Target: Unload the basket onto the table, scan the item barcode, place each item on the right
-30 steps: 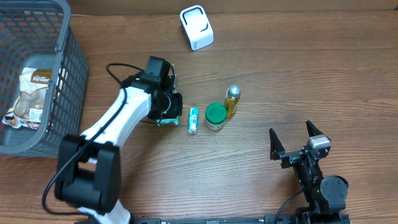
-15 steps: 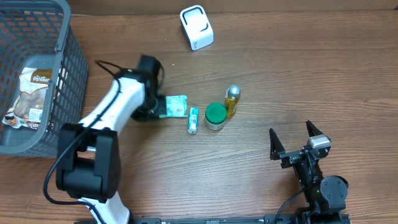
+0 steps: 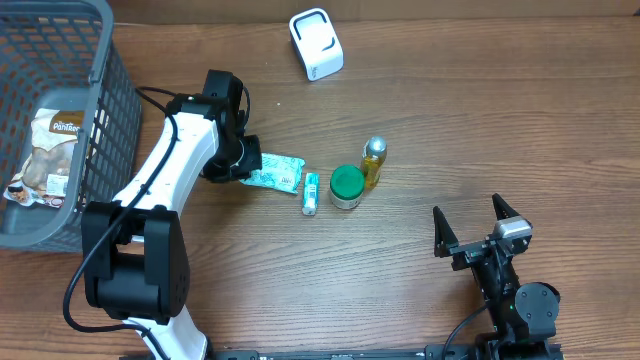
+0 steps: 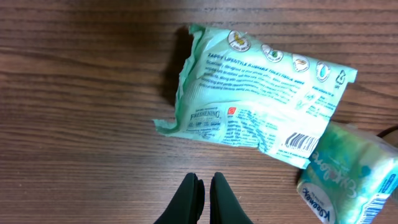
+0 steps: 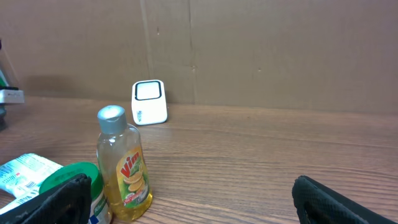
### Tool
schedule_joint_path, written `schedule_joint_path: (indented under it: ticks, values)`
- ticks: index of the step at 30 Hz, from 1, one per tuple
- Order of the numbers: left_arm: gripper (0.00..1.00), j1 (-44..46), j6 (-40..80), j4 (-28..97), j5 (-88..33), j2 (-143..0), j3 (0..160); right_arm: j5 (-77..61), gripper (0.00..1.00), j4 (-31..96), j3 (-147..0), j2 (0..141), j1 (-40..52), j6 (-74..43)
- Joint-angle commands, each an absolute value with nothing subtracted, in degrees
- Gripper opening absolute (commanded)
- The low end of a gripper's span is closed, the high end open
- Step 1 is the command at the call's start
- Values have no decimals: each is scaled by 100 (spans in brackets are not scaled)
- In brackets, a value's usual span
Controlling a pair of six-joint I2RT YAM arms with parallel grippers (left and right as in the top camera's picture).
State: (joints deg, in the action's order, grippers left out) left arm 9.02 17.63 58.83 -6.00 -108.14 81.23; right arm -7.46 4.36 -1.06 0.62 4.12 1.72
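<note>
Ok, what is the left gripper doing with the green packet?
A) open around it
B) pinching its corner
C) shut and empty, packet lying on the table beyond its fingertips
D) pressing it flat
C: the left gripper is shut on nothing, and the green packet lies apart from it on the table, barcode face up.

The green packet (image 3: 273, 175) lies on the table (image 3: 470, 120) beside the left end effector (image 3: 246, 161).
</note>
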Motion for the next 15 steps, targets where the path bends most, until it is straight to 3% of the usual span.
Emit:
schedule_joint_path:
  ticks: [1, 15]
  values:
    - [4, 961, 1822, 5876, -499, -10803, 8018, -718, 100, 421, -45, 16, 377, 196]
    - [4, 976, 1824, 4523, -386, -10842, 7290, -718, 100, 419, -45, 16, 377, 196]
